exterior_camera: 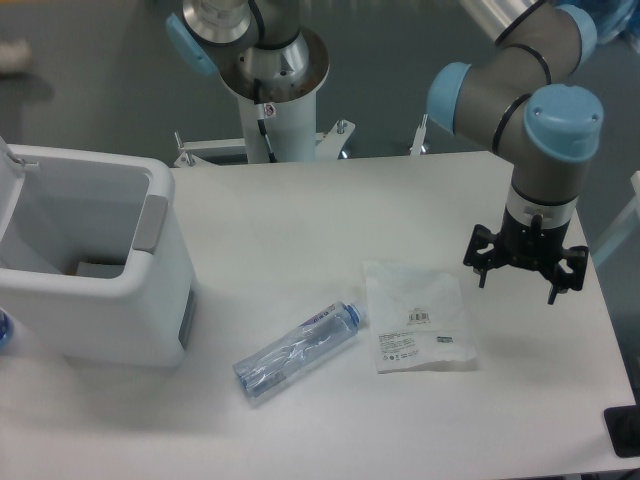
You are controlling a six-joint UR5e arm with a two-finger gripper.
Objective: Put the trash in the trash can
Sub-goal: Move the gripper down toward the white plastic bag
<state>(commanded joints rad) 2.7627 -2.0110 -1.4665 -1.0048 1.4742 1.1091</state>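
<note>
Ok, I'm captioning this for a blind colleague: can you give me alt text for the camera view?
A robot gripper hovers open above the right of a white table, holding nothing. A crushed water bottle and a flat white packet lie mid-table; a large white trash can stands at left.

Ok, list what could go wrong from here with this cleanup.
1. The white packet lies flat on the table, so the gripper may fail to get its jaws under it.
2. The crushed bottle may roll or slip when pinched.
3. The trash can sits far across, so a loose grip could drop things.
</note>
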